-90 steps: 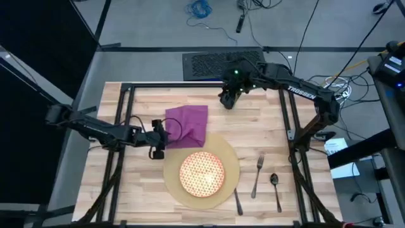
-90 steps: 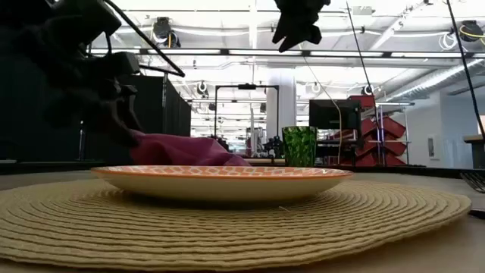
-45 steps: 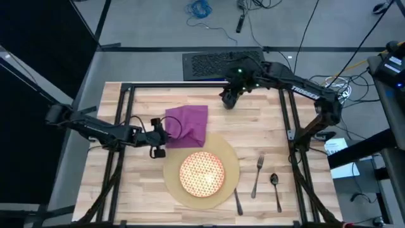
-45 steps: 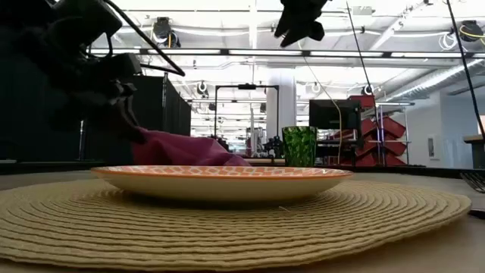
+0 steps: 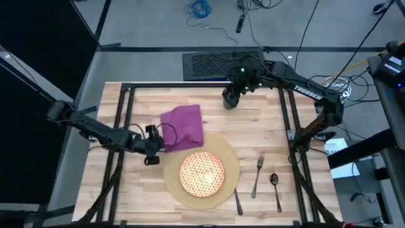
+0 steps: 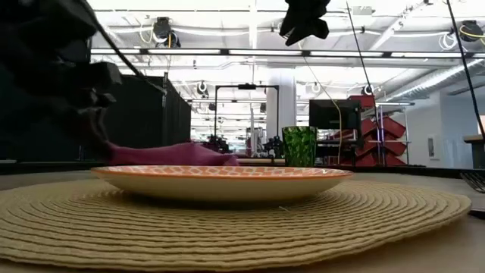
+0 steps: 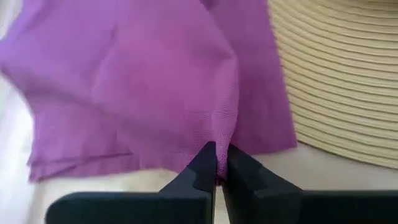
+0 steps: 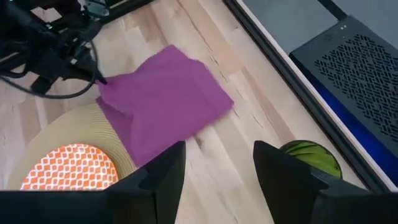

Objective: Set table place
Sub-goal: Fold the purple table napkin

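A purple napkin [image 5: 182, 126] lies on the table [image 5: 126, 190] left of centre, its near right corner over the rim of the place [image 5: 231, 158]. This place is a round tan mat bearing a red-and-cream plate [image 5: 202, 172]. My left gripper [image 5: 159, 145] is low at the napkin's near left edge, shut on it. My right gripper [image 5: 229, 101] hangs open at the far side, above and beside a green cup [image 8: 311, 155] with nothing between its fingers. In the low view the napkin [image 6: 170, 154] shows flat behind the plate [image 6: 220, 180]. My left gripper pinches the napkin's near left edge [image 7: 219, 152] between its two fingers. They come nearly level from the table's left. The cloth is drawn up into a small ridge at the fingertips. The rest lies on the table, one corner on the mat.
A fork [image 5: 258, 176], a spoon [image 5: 274, 187] and a knife [image 5: 238, 201] lie right of the mat. Black frame bars [image 5: 123, 107] run along the table's edges. Bare wood shows at the near left and far right.
My left gripper has gone down and toward the table's near left, staying shut on the napkin. The napkin has slid a little to the left and turned, and its raised part has sunk flat. My right gripper has drifted slightly right.
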